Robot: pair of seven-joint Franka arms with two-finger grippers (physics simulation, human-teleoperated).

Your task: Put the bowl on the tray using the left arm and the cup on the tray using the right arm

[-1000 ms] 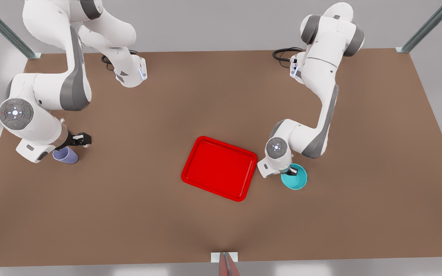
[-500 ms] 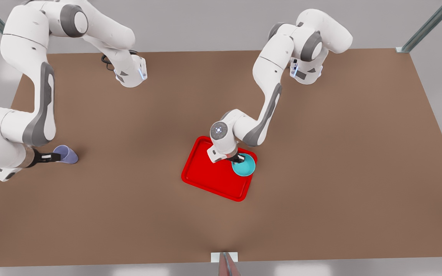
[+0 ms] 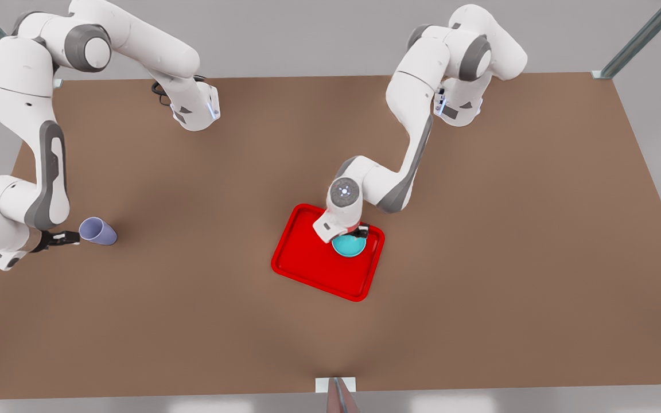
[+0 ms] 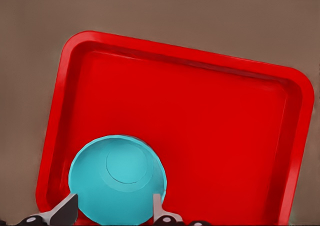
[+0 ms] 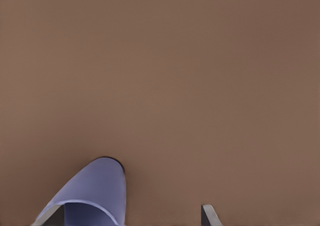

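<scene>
bowl [image 3: 348,245] moved from tray edge to tray [image 3: 307,264] 2 o'clock corner | left gripper [image 3: 359,232] fingers spread, bowl released | right gripper [image 3: 65,238] unclenched at cup [image 3: 97,232], upright, 9 o'clock, untransferred

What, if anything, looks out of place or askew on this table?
The cup stands upright on the table, mouth up, far from the tray. The bowl sits upright on the tray by the left tool.
</scene>
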